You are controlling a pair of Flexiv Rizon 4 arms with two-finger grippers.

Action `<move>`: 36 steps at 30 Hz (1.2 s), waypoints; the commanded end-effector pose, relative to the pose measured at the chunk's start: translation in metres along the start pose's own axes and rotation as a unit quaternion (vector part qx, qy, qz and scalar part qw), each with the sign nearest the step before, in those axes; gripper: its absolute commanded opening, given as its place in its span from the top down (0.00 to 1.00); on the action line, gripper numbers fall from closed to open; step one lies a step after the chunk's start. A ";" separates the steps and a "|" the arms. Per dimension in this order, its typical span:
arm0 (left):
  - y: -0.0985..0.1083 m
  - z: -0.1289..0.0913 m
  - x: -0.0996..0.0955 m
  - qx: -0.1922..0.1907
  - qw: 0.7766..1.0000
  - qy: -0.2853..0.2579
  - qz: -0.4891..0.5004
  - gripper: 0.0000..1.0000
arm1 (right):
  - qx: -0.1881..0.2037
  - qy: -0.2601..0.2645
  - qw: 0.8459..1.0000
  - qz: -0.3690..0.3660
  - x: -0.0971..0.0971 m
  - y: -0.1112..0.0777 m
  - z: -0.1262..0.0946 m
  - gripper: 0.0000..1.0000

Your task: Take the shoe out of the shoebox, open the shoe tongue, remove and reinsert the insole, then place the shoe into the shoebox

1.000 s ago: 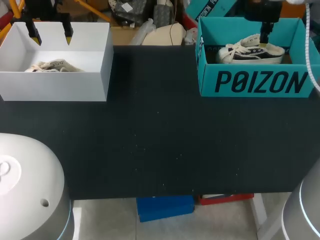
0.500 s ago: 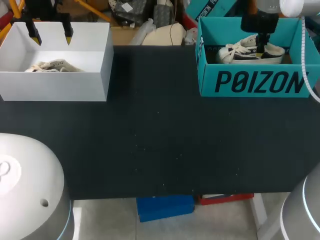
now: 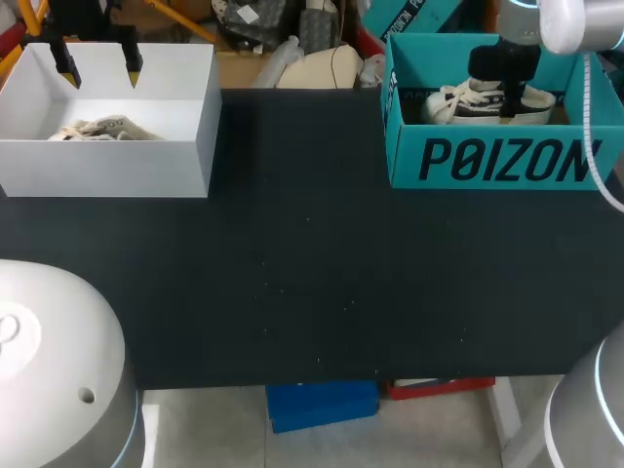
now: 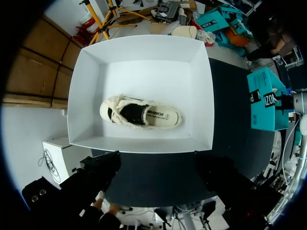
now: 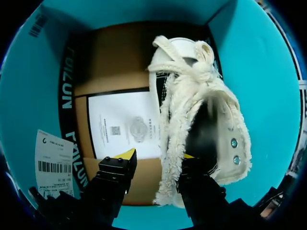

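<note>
A black-and-white shoe (image 3: pixel 466 103) with cream fleece lining (image 5: pixel 192 96) lies in the teal shoebox (image 3: pixel 487 161) at the back right. My right gripper (image 3: pixel 507 97) is down inside that box at the shoe's collar. In the right wrist view the right gripper (image 5: pixel 157 155) straddles the fleecy side wall. One finger is in the shoe's mouth, the other stands outside with a gap to the fleece, so it is open. My left gripper (image 3: pixel 98 71) hangs open high over the white box (image 3: pixel 107 161), which holds a cream shoe (image 4: pixel 141 113).
The black tabletop (image 3: pixel 312 273) stretches between the two boxes. A printed sheet (image 5: pixel 127 127) lies on the teal box's floor beside the shoe, and a barcode label (image 5: pixel 55 160) sticks to its wall (image 5: pixel 29 96). White robot bases (image 3: pixel 49 370) fill the front corners.
My right arm has come down into the teal box onto the shoe's collar, its fingers narrowing slightly. The shoe and the left arm have not moved.
</note>
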State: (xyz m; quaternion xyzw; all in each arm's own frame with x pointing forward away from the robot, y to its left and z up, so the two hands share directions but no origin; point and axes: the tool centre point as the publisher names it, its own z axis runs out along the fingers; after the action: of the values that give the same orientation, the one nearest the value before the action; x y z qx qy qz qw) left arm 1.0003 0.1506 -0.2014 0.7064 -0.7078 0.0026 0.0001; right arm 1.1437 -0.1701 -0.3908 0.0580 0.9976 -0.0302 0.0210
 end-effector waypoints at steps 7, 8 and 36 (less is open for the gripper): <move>0.000 -0.001 0.000 -0.001 1.000 -0.001 0.000 0.00 | 0.006 -0.001 1.000 -0.001 -0.012 0.002 0.011 0.69; 0.000 -0.001 0.000 -0.001 1.000 -0.001 0.000 0.00 | 0.006 -0.001 1.000 -0.001 -0.013 0.002 0.012 0.74; 0.000 -0.001 0.000 -0.001 1.000 -0.001 0.000 0.00 | 0.046 -0.079 0.993 0.074 0.008 -0.018 -0.097 1.00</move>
State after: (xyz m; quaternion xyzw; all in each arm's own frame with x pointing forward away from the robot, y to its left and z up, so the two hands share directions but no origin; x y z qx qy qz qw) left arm 1.0003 0.1506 -0.2014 0.7063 -0.7079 0.0026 0.0001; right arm 1.1580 -0.1881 -0.3413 0.1281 0.9868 -0.0725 0.0668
